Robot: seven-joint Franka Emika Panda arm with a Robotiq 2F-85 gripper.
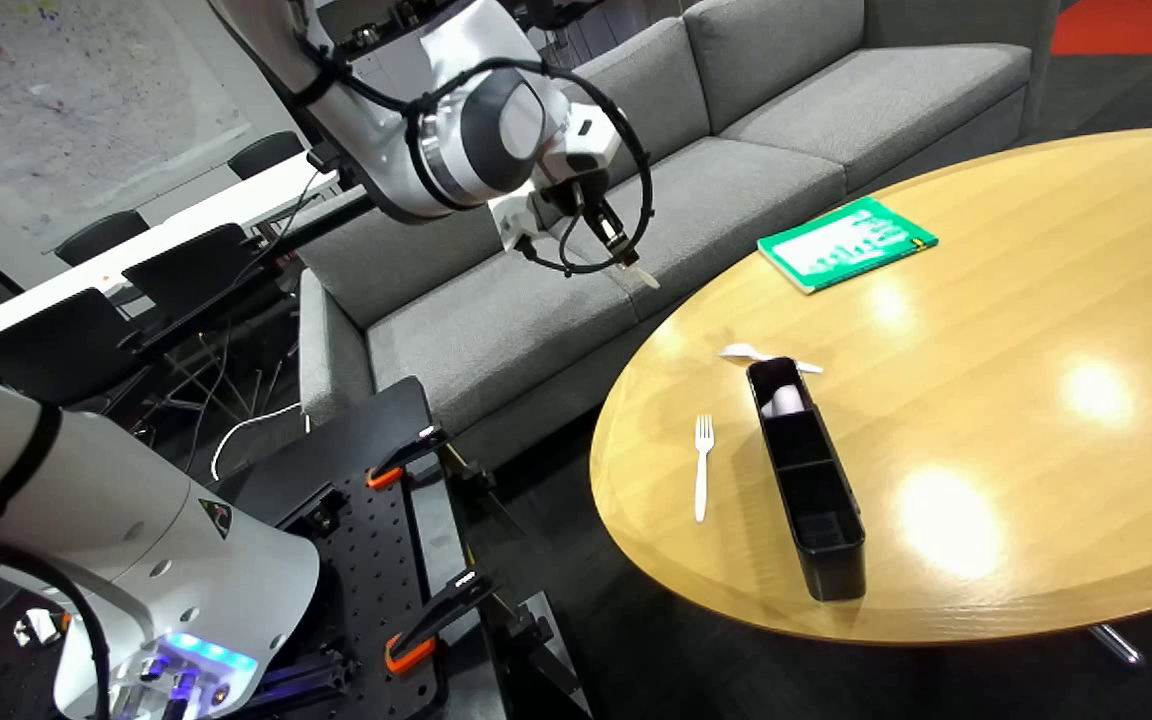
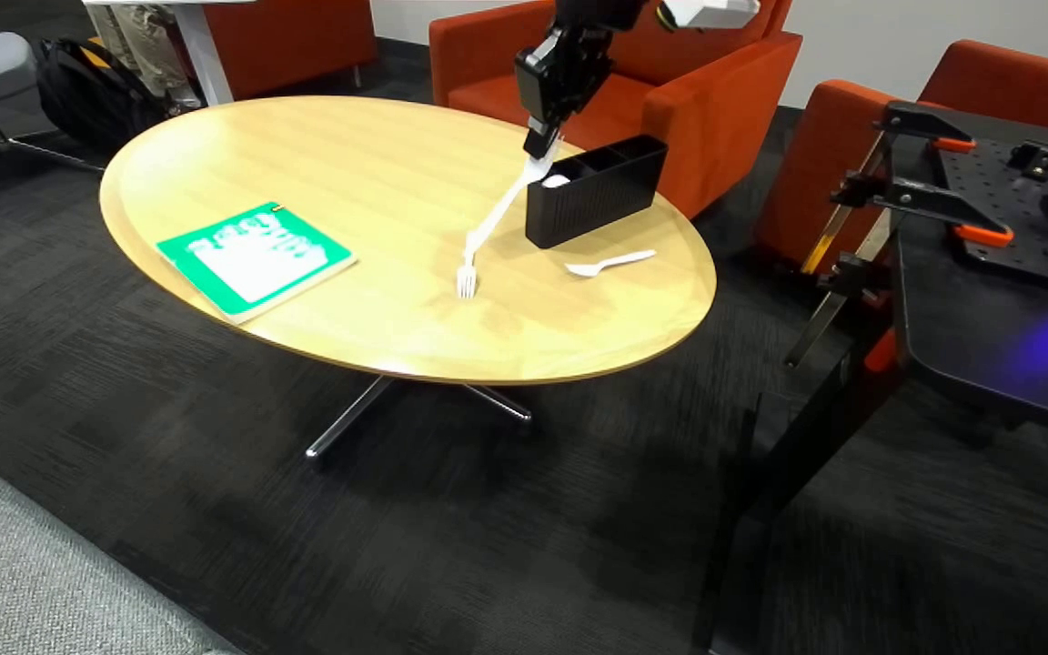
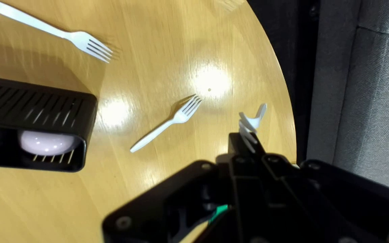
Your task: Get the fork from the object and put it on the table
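My gripper [image 3: 252, 148] is shut on a white plastic fork [image 3: 254, 120], gripping it near the tines, with the handle pointing down and away. The gripper also shows in both exterior views [image 1: 628, 254] [image 2: 539, 141], with the held fork [image 2: 504, 206] above the wooden table [image 1: 1026, 320]. A second white fork [image 3: 180, 116] lies on the table off the end of the black holder [image 1: 804, 465]. A third white fork [image 1: 703, 462] lies beside the holder's long side. A rounded pinkish-white object [image 3: 47, 143] sits in the holder's end compartment.
A green and white book [image 1: 846, 244] lies on the table near the sofa side. A grey sofa [image 1: 536, 270] stands along the table edge. The robot's black stand [image 1: 376, 560] with clamps is beside the table. An orange armchair [image 2: 724, 109] stands near the holder's side.
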